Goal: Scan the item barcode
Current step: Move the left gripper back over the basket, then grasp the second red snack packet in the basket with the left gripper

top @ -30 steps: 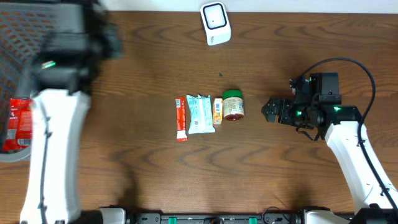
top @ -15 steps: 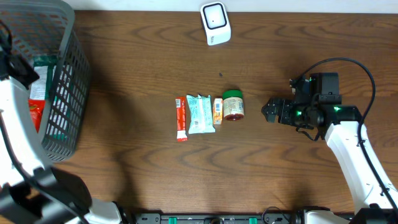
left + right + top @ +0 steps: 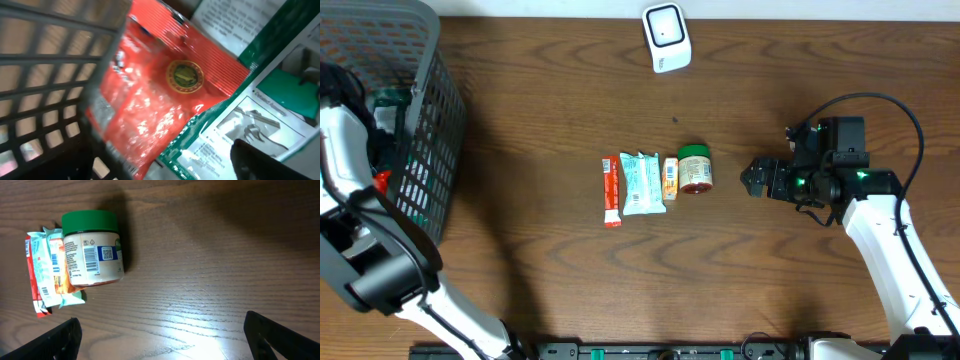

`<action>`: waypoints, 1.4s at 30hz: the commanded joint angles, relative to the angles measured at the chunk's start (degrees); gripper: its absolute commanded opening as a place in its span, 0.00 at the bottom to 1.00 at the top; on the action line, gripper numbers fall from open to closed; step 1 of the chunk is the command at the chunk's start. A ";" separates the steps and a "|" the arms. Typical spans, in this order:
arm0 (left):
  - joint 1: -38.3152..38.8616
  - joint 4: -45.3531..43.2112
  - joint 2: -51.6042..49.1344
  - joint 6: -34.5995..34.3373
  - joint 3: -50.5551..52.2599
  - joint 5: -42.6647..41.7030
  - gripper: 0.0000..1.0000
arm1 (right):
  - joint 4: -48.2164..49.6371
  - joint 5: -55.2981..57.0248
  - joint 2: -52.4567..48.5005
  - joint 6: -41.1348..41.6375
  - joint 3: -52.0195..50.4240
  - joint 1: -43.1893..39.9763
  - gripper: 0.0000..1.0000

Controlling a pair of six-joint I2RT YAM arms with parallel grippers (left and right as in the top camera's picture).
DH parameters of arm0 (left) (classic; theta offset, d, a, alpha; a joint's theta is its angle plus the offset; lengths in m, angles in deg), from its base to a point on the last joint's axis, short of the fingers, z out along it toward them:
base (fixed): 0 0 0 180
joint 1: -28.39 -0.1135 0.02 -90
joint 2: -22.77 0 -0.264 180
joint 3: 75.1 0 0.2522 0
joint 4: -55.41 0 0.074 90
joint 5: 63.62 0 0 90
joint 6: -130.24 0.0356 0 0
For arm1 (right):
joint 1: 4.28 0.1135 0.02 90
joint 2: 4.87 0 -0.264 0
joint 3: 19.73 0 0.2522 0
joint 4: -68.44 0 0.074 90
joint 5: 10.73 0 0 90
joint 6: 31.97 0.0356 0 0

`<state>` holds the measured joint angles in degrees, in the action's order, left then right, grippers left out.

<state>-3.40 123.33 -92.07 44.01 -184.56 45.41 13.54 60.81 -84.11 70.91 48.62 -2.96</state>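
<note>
The right tool (image 3: 750,180) stood open, its two fingers spread wide and nothing between them, low over the brown surface (image 3: 210,255). Just ahead of it, apart from both fingers, lay the jar (image 3: 92,250) on its side. Its green lid pointed away from the tool in the wrist view, and the barcode on its label faced up toward the camera. Beyond the jar, touching it on the side away from the tool, lay a small orange packet (image 3: 670,178). Past that came the teal packets (image 3: 642,184) and, last in the row, a narrow red bar (image 3: 610,190). The white scanner (image 3: 666,38) sat well apart from this tool, ahead of it and off toward the far edge of the surface.

The left tool (image 3: 380,150) was down inside the grey basket (image 3: 425,140). Both dark fingers (image 3: 255,160) showed in its wrist view, spread apart, so I could tell it was open. Nothing could be seen in its hold. Directly below it lay a red pouch (image 3: 165,95) with a round gold emblem. Beside the pouch, nearer one finger, was a green and white printed package (image 3: 260,115). The basket's grid wall stood just past the pouch.
</note>
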 commanded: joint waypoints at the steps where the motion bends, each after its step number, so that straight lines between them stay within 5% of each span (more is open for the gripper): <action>1: -0.42 0.48 -3.08 1.79 -0.02 -0.52 0.89 | -0.02 -0.46 0.04 0.37 0.79 0.66 0.99; 11: -2.86 0.83 -8.31 1.77 -0.02 -0.33 0.89 | -0.04 -0.46 0.04 0.37 0.79 0.66 0.99; 18: -5.84 0.68 -8.37 1.33 -0.02 -1.55 0.68 | -0.04 -0.46 0.04 0.37 0.79 0.66 0.99; 32: -6.82 -0.76 -8.41 -2.38 0.42 -3.56 0.62 | -0.02 -0.46 0.04 0.37 0.79 0.66 0.99; 34: -6.82 -1.29 -8.41 -2.34 0.48 -3.54 0.48 | -0.04 -0.46 0.04 0.37 0.79 0.66 0.99; 36: -6.82 -1.49 -8.37 -2.34 0.46 -3.54 0.23 | -0.02 -0.44 0.04 0.37 0.79 0.66 0.99; 38: -6.82 -1.53 -8.17 -2.34 0.39 -3.54 0.12 | -0.02 -0.46 0.04 0.37 0.79 0.66 0.99; 42: -6.58 -0.55 -7.43 -2.38 -0.72 -3.56 0.11 | -0.02 -0.46 0.04 0.37 0.79 0.66 0.99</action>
<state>-9.83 122.04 -99.09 42.35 -184.60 43.62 13.54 60.81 -84.11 70.91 48.62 -2.96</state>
